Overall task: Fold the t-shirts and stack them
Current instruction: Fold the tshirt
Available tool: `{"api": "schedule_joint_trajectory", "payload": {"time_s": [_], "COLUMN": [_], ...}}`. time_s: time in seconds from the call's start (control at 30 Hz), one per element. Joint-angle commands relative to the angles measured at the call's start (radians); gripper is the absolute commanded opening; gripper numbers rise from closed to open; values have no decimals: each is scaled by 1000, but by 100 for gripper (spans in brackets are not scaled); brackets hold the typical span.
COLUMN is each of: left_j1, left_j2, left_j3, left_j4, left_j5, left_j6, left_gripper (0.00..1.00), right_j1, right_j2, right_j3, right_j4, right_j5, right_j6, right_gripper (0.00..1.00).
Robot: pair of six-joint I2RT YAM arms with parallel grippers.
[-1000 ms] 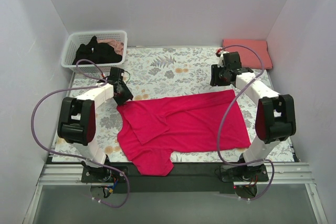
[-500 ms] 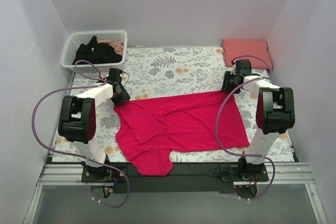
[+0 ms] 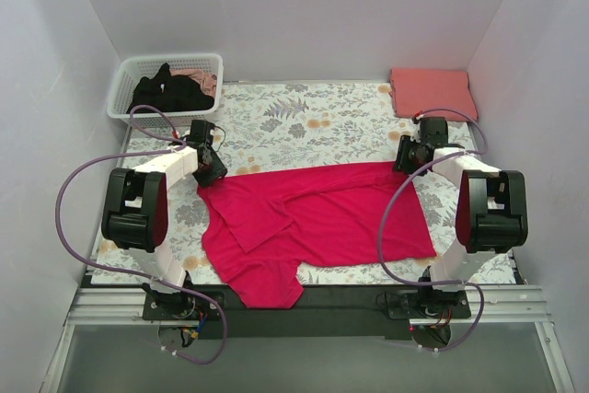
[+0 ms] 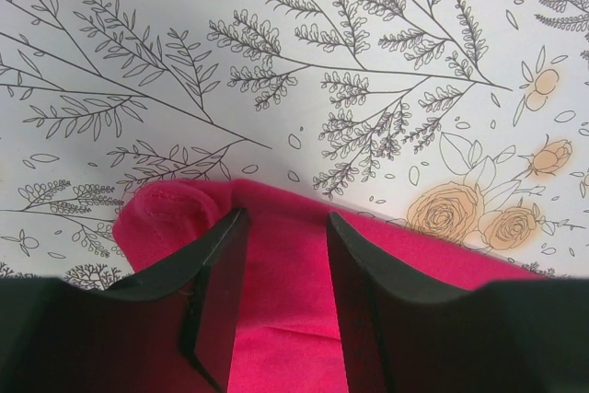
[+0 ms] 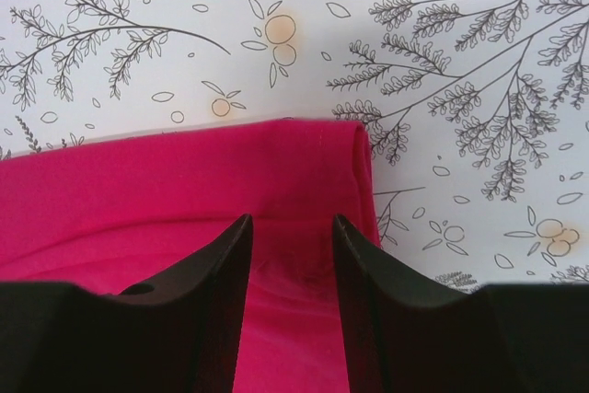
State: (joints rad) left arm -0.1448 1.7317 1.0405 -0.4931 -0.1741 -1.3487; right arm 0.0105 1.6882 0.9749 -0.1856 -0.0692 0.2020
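Note:
The crimson t-shirt (image 3: 317,218) lies spread flat on the floral cloth, with one sleeve hanging toward the near edge. My left gripper (image 3: 210,170) is down on its far left corner. In the left wrist view the left gripper (image 4: 287,218) is open, its fingers (image 4: 221,273) straddling crimson fabric (image 4: 281,319). My right gripper (image 3: 409,156) sits at the far right corner. In the right wrist view the right gripper (image 5: 292,220) is open too, over the crimson cloth's (image 5: 166,200) folded edge. A folded salmon t-shirt (image 3: 433,92) lies at the back right. A black t-shirt (image 3: 170,91) fills the basket.
The white lattice basket (image 3: 124,103) stands at the back left. The floral cloth (image 3: 304,121) covers the table. Grey walls close in on three sides. Purple cables loop beside both arms.
My right gripper came toward the near edge and to the right, down onto the shirt's far right corner, its jaws narrowing a little. The left gripper shifted slightly left, and the shirt's far left corner moved with it.

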Motion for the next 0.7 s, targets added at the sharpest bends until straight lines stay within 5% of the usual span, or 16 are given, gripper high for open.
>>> {"api": "schedule_joint_trajectory", "payload": {"time_s": [0.0, 0.67], "left_j1": [13, 16], "left_j2": [-40, -38], "left_j3": [-16, -7], "left_j4": [-28, -39], "left_j5": [-33, -48], "left_j6": [19, 25], "left_gripper": [39, 41], "right_j1": [0, 29], "right_j2": [-62, -195], "right_j3": [-10, -116], "right_j4": [-11, -114], "right_j5": [34, 124], "right_j6": [-32, 8], "right_gripper": [47, 44]}}
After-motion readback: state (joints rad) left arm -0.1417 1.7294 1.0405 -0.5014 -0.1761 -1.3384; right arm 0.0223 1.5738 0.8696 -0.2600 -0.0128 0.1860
